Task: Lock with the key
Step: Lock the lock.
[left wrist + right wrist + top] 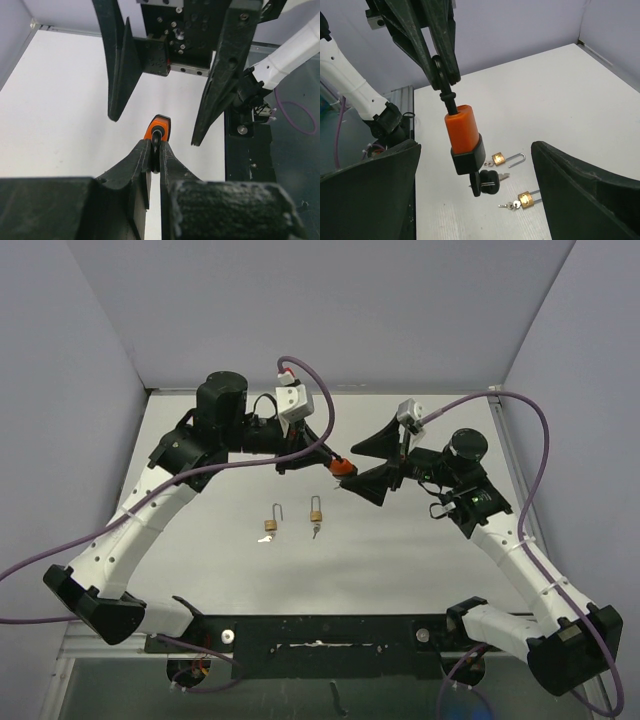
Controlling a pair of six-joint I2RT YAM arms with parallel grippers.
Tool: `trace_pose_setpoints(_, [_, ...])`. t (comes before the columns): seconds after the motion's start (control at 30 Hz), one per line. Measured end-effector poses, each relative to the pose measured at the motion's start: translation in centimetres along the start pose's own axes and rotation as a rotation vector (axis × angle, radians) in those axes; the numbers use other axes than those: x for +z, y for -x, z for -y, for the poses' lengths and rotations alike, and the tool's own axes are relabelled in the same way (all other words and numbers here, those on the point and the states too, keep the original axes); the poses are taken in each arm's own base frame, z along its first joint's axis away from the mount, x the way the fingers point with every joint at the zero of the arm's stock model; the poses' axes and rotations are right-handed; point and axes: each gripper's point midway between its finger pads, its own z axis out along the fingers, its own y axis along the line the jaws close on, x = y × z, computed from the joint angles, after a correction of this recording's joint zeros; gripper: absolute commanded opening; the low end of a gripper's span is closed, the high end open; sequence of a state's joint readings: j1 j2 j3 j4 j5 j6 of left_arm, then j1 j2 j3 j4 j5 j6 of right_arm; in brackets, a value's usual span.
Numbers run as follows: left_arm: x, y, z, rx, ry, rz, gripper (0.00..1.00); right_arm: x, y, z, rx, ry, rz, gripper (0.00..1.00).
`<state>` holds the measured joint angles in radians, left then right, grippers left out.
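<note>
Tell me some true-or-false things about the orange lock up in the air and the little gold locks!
1. The left gripper is pinched shut on the top loop of the orange and black padlock. True.
2. The right gripper is squeezing that padlock. False: its jaws stand wide open, one on each side, not touching it.
3. A black-headed key sticks out of the padlock's underside. True.
4. The two small brass padlocks are held up in the air too. False: both lie on the white table, and no gripper touches them.
</note>
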<state>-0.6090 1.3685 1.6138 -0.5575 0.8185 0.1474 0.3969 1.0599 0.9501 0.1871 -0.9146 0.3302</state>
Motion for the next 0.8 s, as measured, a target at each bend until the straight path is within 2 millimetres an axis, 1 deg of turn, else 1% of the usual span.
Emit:
trace_pose_setpoints(0.1, [0.1, 0.8, 0.9, 0.028, -0.015, 0.004, 0.01, 0.1, -0.2, -0.1, -0.007, 0.017, -0.007, 0.98])
trace_pose_setpoints(0.27, [0.2, 1.8, 2.0, 0.055, -0.030, 0.012, 0.00, 0.3, -0.2, -0.3, -0.022, 0.045, -0.003, 0.98])
trace_pose_setpoints(0.4, [0.3, 1.8, 1.8, 0.056, -0.013, 0.008, 0.00, 0.6, -0.1, -0.1, -0.024, 0.059, 0.003, 0.98])
trace_pose_setpoints(0.47, [0.3, 1.8, 1.7, 0.055, -0.003, 0.008, 0.00, 0.6, 0.0, -0.2, -0.023, 0.066, 0.007, 1.00])
trace_pose_setpoints(0.73, [0.4, 1.8, 1.1, 0.056, 0.030, 0.007, 0.00, 1.2, -0.6, 0.1, 0.024, 0.089, -0.001, 0.93])
trace_pose_setpoints(0.8, [0.4, 1.9, 1.0, 0.057, 0.036, 0.009, 0.00, 1.2, -0.7, 0.2, 0.035, 0.093, -0.003, 0.90])
